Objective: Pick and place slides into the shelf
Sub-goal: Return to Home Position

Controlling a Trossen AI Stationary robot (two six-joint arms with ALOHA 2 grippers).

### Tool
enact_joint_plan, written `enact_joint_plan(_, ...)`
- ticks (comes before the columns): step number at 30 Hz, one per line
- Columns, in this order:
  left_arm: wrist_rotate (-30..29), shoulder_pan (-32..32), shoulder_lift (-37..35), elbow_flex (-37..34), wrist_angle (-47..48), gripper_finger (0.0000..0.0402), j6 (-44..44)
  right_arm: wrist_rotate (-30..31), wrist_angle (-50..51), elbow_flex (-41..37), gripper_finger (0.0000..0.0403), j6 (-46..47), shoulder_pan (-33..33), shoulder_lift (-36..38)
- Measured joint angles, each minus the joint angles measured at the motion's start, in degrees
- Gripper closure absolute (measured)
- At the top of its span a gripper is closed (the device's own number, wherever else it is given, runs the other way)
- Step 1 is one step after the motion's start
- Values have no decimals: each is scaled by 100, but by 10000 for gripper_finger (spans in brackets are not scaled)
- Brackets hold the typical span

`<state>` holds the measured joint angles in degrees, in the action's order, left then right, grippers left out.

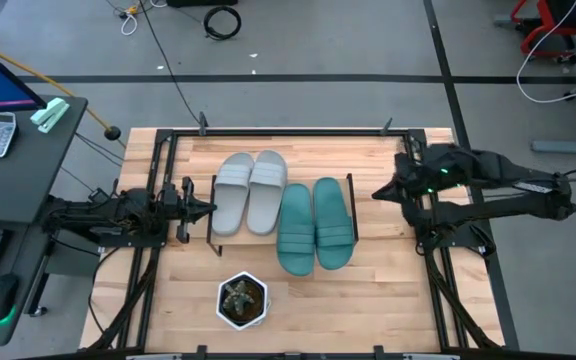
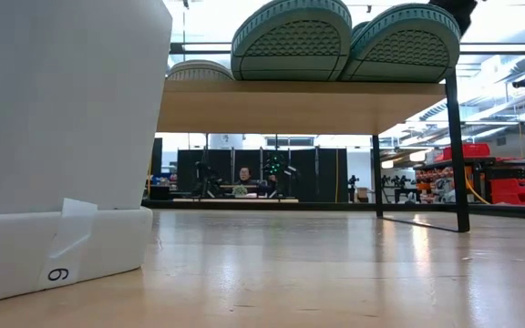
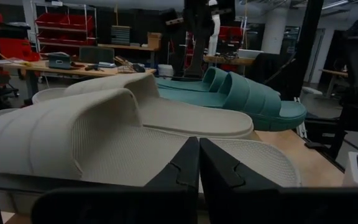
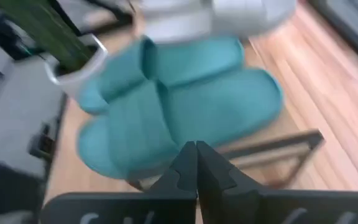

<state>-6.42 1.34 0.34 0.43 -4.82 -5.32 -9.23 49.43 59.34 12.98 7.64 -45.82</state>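
The light grey pair of slides (image 1: 250, 190) and the teal-green pair (image 1: 315, 226) lie side by side on the shelf (image 1: 281, 180), soles down; the teal pair overhangs its near edge. In the low view the teal soles (image 2: 344, 41) rest on the shelf board (image 2: 303, 105). My left gripper (image 1: 208, 209) is shut and empty just left of the shelf, with the grey slides (image 3: 104, 134) before it in its wrist view. My right gripper (image 1: 380, 192) is shut and empty just right of the shelf, with the teal slides (image 4: 179, 115) before it in its wrist view.
A white hexagonal pot with a small plant (image 1: 242, 300) stands on the table near the front edge, in front of the shelf; it fills the left of the low view (image 2: 62, 146). Black frame rails (image 1: 158, 170) run along the table's sides.
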Motion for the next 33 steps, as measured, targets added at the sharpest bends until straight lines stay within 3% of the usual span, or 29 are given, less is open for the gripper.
enact_joint_plan(8, 0, 2, 0, 0, -2, 372, -2, 146, -2551, -2267, 403, 520, -215, 2092)
enact_joint_plan(16, 0, 0, 0, 0, -2, 383, -2, 88, -4108, -3875, 403, 803, -215, 3684)
enact_joint_plan(28, 0, 2, 0, -2, -4, 371, 2, -85, -6981, -5379, 403, 1127, -217, 3951)
enact_joint_plan(33, 0, 0, 0, -2, -4, 372, 1, -166, -7401, -5606, 403, 1245, -217, 3964)
